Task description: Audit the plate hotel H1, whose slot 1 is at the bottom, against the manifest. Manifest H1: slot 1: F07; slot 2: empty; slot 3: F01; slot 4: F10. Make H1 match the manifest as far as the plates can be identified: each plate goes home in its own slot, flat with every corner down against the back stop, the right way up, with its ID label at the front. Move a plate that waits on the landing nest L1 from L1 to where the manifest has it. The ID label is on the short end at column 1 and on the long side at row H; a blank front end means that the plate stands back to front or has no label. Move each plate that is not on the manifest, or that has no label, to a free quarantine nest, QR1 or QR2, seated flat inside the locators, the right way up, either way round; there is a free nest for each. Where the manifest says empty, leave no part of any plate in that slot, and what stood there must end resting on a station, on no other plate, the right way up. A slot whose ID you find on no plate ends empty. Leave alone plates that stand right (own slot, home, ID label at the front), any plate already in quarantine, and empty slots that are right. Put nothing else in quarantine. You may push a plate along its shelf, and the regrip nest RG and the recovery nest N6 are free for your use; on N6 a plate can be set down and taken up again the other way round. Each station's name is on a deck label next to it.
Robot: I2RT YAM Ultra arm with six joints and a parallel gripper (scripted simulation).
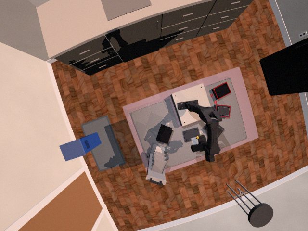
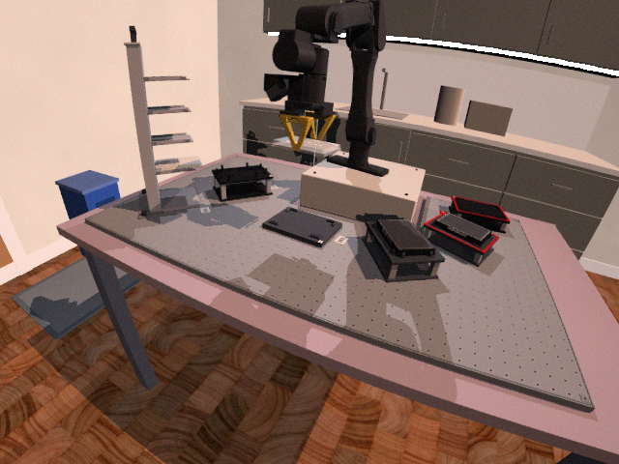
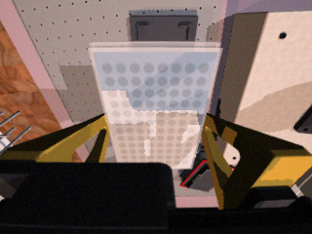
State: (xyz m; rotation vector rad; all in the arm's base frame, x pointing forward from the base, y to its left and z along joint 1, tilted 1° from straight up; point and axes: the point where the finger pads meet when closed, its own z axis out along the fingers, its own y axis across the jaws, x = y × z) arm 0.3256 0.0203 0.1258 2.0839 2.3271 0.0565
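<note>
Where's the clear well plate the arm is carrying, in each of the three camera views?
Top: the clear plate is a pale patch right of centre, beside the dark forearm.
Exterior: the plate is at upper centre, in the air, just above the left end of the pedestal.
Wrist: the plate fills the centre of the picture.
Shared landmark: the beige pedestal.

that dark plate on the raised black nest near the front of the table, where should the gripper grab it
Take the dark plate across its width, on the two long sides near mid-length, coming straight down from above. It lies flat on the raised nest with its top and long edges seemingly free. The nest's frame sits under it, so a low side approach looks blocked.
</note>
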